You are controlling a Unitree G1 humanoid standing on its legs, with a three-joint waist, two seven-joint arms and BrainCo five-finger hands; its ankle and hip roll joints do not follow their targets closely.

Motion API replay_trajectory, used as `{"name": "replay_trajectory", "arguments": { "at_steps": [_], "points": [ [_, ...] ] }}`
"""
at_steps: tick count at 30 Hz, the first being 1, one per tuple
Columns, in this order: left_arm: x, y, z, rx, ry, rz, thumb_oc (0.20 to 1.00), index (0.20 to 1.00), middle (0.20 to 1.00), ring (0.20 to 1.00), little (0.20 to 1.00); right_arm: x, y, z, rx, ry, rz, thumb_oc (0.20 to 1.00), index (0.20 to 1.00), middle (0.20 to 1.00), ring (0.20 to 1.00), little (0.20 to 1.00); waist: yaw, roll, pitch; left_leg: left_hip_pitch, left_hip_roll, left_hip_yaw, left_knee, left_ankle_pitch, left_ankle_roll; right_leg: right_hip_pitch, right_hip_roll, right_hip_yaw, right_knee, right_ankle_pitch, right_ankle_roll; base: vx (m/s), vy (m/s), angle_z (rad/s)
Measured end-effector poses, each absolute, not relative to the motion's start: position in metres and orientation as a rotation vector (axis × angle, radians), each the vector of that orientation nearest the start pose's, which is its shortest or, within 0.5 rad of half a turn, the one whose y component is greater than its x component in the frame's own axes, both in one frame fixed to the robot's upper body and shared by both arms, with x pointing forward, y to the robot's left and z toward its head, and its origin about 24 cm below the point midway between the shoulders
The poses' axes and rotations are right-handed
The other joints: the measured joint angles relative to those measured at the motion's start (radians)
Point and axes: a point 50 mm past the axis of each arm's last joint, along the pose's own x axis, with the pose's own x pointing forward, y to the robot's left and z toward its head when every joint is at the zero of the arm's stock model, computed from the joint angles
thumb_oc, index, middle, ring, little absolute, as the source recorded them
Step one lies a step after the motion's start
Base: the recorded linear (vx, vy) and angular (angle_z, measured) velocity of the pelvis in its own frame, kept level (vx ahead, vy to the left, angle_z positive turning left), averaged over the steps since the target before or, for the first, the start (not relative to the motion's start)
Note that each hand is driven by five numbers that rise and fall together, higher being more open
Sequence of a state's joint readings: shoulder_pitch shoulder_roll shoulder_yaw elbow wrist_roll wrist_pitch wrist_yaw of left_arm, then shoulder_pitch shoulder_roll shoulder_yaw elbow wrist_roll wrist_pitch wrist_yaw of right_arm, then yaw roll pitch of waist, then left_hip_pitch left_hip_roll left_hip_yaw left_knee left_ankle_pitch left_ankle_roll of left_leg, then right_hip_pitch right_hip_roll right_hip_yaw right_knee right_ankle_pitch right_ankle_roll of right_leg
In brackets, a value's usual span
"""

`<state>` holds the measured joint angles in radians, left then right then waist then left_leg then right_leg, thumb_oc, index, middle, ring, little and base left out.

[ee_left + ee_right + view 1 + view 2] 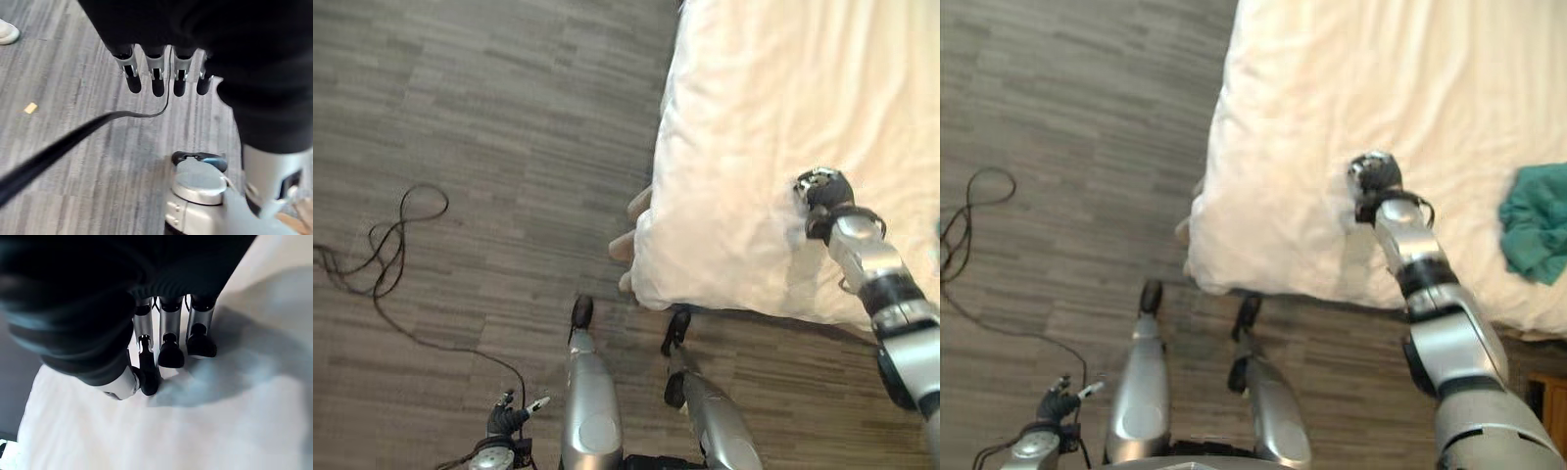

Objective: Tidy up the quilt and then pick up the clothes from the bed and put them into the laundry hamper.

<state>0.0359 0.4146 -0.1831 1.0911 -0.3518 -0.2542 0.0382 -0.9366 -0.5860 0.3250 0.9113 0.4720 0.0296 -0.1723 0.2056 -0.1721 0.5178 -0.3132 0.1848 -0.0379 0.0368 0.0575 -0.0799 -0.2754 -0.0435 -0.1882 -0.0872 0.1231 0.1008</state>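
Left hand [509,419] hangs low over grey wood-grain floor [460,117], off the bed's foot corner; fingers [157,78] straight, fully open, holding nothing. White quilt [754,147], 1 pc., soft w/ shallow wrinkles, covers the bed and drapes over its near edge and rounded corner. Right hand [1373,176] moves just above quilt just inside that near edge, arm extended fwd; fingers [171,350] bent down w/ dark tips and thumb closed against them above the cloth. Teal garment [1538,233], 1 pc., crumpled, lies on quilt toward the bed's right edge, well apart from right hand.
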Motion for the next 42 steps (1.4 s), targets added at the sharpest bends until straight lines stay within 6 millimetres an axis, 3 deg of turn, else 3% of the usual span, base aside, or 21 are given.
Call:
{"name": "replay_trajectory", "arguments": {
  "at_steps": [4, 7, 9, 13, 16, 19, 20, 23, 24, 26, 30, 32, 33, 35, 37, 41, 42],
  "points": [
    [0.112, 0.276, -0.131, 0.182, 0.884, 0.215, 1.000, 1.000, 1.000, 1.000, 1.000, 0.398, -0.251, 0.170, -0.224, -0.058, -0.271, 0.200, 0.200, 0.200, 0.200, 0.200, 0.006, 0.006, 0.004, -0.031, -0.042, 0.004, -0.001, 0.002, 0.005, -0.032, -0.044, 0.006, 0.000, 0.000, 0.000, -0.14, 0.137, 0.09],
    [0.110, 0.265, -0.134, 0.162, 0.861, 0.173, 1.000, 1.000, 1.000, 1.000, 1.000, 0.396, -0.241, 0.170, -0.187, -0.110, -0.232, 0.200, 0.200, 0.200, 0.200, 0.200, -0.017, 0.006, 0.004, -0.034, -0.066, 0.004, -0.004, 0.001, 0.006, -0.041, -0.072, 0.005, 0.000, -0.007, 0.010, -0.08, 0.098, -0.11],
    [0.114, 0.260, -0.133, 0.154, 0.828, 0.166, 1.000, 1.000, 1.000, 1.000, 1.000, 0.394, -0.224, 0.171, -0.133, -0.160, -0.176, 0.200, 0.200, 0.200, 0.200, 0.200, -0.026, 0.005, 0.003, -0.032, -0.077, 0.005, 0.003, 0.001, 0.006, -0.043, -0.076, 0.005, 0.000, -0.007, 0.010, -0.07, 0.098, -0.20],
    [0.119, 0.256, -0.131, 0.131, 0.786, 0.208, 1.000, 1.000, 1.000, 1.000, 1.000, 0.389, -0.150, 0.176, -0.040, -0.249, 0.046, 0.200, 0.200, 0.200, 0.200, 0.200, -0.041, 0.007, 0.000, -0.013, -0.068, 0.008, 0.020, 0.017, -0.015, -0.032, -0.068, 0.005, 0.006, 0.045, -0.005, -0.04, 0.076, -0.20],
    [0.123, 0.255, -0.129, 0.106, 0.751, 0.242, 1.000, 1.000, 1.000, 1.000, 1.000, 0.369, -0.066, 0.175, -0.036, -0.300, 0.304, 0.200, 0.200, 0.200, 0.200, 0.200, -0.039, 0.014, -0.002, 0.018, -0.048, 0.021, 0.022, 0.017, -0.046, -0.016, -0.050, 0.003, 0.006, 0.085, -0.045, -0.01, 0.014, -0.15],
    [0.141, 0.238, -0.126, 0.063, 0.695, 0.231, 1.000, 1.000, 1.000, 1.000, 1.000, 0.340, 0.002, 0.149, -0.100, -0.219, 0.535, 0.200, 0.200, 0.200, 0.200, 0.200, -0.026, 0.063, -0.015, 0.025, -0.041, 0.015, 0.017, 0.017, -0.057, -0.001, -0.047, -0.013, 0.006, 0.083, -0.048, 0.01, -0.048, 0.13],
    [0.157, 0.228, -0.121, 0.048, 0.657, 0.207, 1.000, 1.000, 1.000, 1.000, 1.000, 0.324, 0.029, 0.127, -0.161, -0.141, 0.617, 0.200, 0.200, 0.200, 0.200, 0.200, -0.005, 0.084, -0.018, 0.027, -0.040, 0.003, 0.016, 0.017, -0.057, 0.007, -0.047, -0.025, 0.006, 0.083, -0.048, 0.02, -0.071, 0.29],
    [0.183, 0.223, -0.112, 0.061, 0.612, 0.170, 1.000, 1.000, 1.000, 1.000, 1.000, 0.287, 0.063, 0.073, -0.217, 0.033, 0.711, 0.200, 0.200, 0.200, 0.200, 0.200, 0.043, 0.093, -0.018, 0.045, -0.038, -0.020, 0.015, 0.017, -0.057, 0.039, -0.047, -0.029, 0.006, 0.081, -0.049, 0.05, -0.109, 0.28],
    [0.188, 0.222, -0.110, 0.066, 0.608, 0.166, 1.000, 1.000, 1.000, 1.000, 1.000, 0.287, 0.059, 0.064, -0.216, 0.066, 0.665, 0.200, 0.200, 0.200, 0.200, 0.200, 0.049, 0.092, -0.018, 0.057, -0.041, -0.033, 0.015, 0.017, -0.057, 0.063, -0.054, -0.029, 0.006, 0.075, -0.047, 0.08, -0.130, 0.35],
    [0.185, 0.227, -0.113, 0.079, 0.632, 0.175, 1.000, 1.000, 1.000, 1.000, 1.000, 0.300, 0.044, 0.066, -0.193, 0.048, 0.573, 0.200, 0.200, 0.200, 0.200, 0.200, 0.049, 0.081, -0.020, 0.076, -0.045, -0.033, 0.015, 0.016, -0.057, 0.089, -0.060, -0.026, 0.006, 0.063, -0.037, 0.08, -0.108, 0.19],
    [0.145, 0.258, -0.129, 0.148, 0.792, 0.262, 1.000, 1.000, 1.000, 1.000, 1.000, 0.345, -0.030, 0.105, -0.077, -0.111, 0.275, 0.200, 0.200, 0.200, 0.200, 0.200, 0.006, 0.021, -0.054, 0.100, -0.022, 0.057, 0.015, 0.017, -0.041, 0.106, -0.055, -0.006, 0.006, 0.036, -0.035, 0.09, -0.080, -0.07],
    [0.119, 0.268, -0.136, 0.135, 0.871, 0.327, 1.000, 1.000, 1.000, 1.000, 1.000, 0.354, -0.074, 0.133, -0.090, -0.211, 0.192, 0.200, 0.200, 0.200, 0.200, 0.200, -0.017, -0.005, -0.071, 0.135, -0.019, 0.083, 0.009, 0.017, -0.034, 0.119, -0.050, 0.021, 0.006, 0.037, -0.034, 0.14, -0.089, -0.44],
    [0.101, 0.269, -0.141, 0.134, 0.915, 0.346, 1.000, 1.000, 1.000, 1.000, 1.000, 0.355, -0.086, 0.146, -0.060, -0.260, 0.146, 0.200, 0.200, 0.200, 0.200, 0.200, -0.022, -0.020, -0.090, 0.162, -0.019, 0.102, 0.003, 0.012, -0.027, 0.128, -0.051, 0.037, 0.005, 0.038, -0.032, 0.15, -0.085, -0.59],
    [0.079, 0.270, -0.146, 0.164, 0.985, 0.344, 1.000, 1.000, 1.000, 1.000, 1.000, 0.354, -0.104, 0.159, -0.055, -0.294, 0.101, 0.200, 0.200, 0.200, 0.200, 0.200, -0.072, -0.034, -0.123, 0.198, -0.014, 0.126, -0.003, 0.007, -0.030, 0.147, -0.047, 0.054, 0.004, 0.041, -0.027, 0.17, -0.123, -0.45],
    [0.076, 0.272, -0.147, 0.221, 1.012, 0.325, 1.000, 1.000, 1.000, 1.000, 1.000, 0.352, -0.125, 0.154, -0.077, -0.261, 0.055, 0.200, 0.200, 0.200, 0.200, 0.200, -0.102, -0.032, -0.160, 0.216, -0.004, 0.144, -0.002, 0.001, -0.038, 0.154, -0.039, 0.070, 0.005, 0.043, -0.025, 0.14, -0.130, -0.26],
    [0.087, 0.274, -0.143, 0.277, 0.982, 0.279, 1.000, 1.000, 1.000, 1.000, 1.000, 0.346, -0.133, 0.109, -0.106, -0.046, 0.053, 0.200, 0.200, 0.200, 0.200, 0.200, -0.126, -0.011, -0.186, 0.229, 0.007, 0.165, 0.005, -0.002, -0.039, 0.154, -0.026, 0.091, 0.006, 0.044, -0.026, 0.01, -0.067, -0.19],
    [0.094, 0.272, -0.141, 0.286, 0.964, 0.256, 1.000, 1.000, 1.000, 1.000, 1.000, 0.344, -0.136, 0.090, -0.123, 0.035, 0.049, 0.200, 0.200, 0.200, 0.200, 0.200, -0.136, 0.013, -0.175, 0.223, 0.006, 0.165, 0.009, -0.001, -0.038, 0.143, -0.025, 0.094, 0.006, 0.045, -0.026, -0.14, 0.035, -0.03]
  ]
}}
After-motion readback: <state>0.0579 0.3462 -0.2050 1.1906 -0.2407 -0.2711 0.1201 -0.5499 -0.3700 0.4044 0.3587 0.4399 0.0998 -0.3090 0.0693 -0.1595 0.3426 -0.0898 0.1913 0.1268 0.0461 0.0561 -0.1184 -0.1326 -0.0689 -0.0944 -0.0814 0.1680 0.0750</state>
